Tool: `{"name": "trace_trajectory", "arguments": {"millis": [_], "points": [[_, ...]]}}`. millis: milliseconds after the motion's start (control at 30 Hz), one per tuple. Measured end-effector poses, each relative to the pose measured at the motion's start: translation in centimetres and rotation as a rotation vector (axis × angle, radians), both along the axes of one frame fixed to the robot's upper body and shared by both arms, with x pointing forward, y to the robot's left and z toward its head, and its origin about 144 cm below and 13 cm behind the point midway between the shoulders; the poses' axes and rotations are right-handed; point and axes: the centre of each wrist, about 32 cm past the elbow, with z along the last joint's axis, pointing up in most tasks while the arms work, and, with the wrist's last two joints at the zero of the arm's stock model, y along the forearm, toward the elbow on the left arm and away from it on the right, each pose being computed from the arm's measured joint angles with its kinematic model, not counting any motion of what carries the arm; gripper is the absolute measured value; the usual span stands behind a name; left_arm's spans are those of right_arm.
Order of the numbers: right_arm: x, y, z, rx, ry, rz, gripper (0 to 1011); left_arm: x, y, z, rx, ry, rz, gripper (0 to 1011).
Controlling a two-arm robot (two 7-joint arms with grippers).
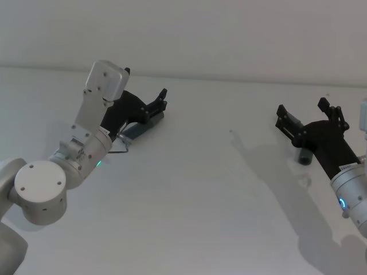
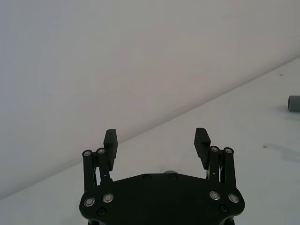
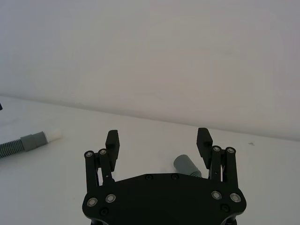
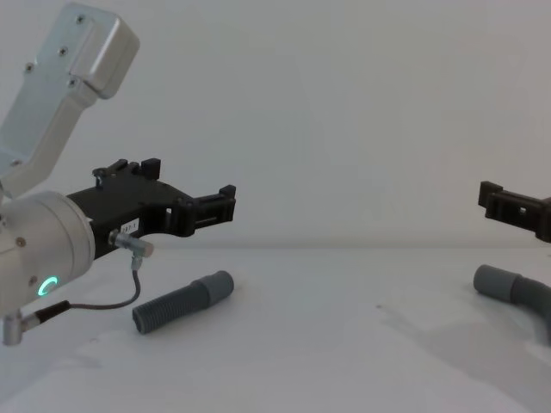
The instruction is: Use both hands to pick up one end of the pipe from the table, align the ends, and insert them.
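**Desk:** Head view: who stands where?
**Photographer:** The left gripper hangs over the ribbed pipe piece at the far left of the table. The right gripper hangs over the bent pipe piece, well apart. Each arm appears posted to take its own half.
**Desk:** Left wrist view?
**Photographer:** The left fingers are spread wide with nothing between them.
**Desk:** Right wrist view?
**Photographer:** The same wide, empty spread. The bent piece's cuff lies close beneath, and the ribbed piece's white tip points roughly toward it, probably laid out to mate.
**Desk:** Chest view?
**Photographer:** The ribbed piece and the bent piece lie flat on the table, with the grippers above and not touching. Lowering to grasp looks like the next step.
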Motion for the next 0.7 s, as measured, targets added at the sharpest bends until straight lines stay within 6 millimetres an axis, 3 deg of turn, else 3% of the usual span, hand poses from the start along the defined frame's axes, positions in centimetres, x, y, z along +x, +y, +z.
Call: {"name": "trace_trajectory", "arguments": {"millis": [700], "points": [[0.0, 0.0, 0.0, 0.0, 0.0, 0.0, 1010, 0.0, 0.0, 0.0, 0.0, 0.0, 0.0, 1001]]}}
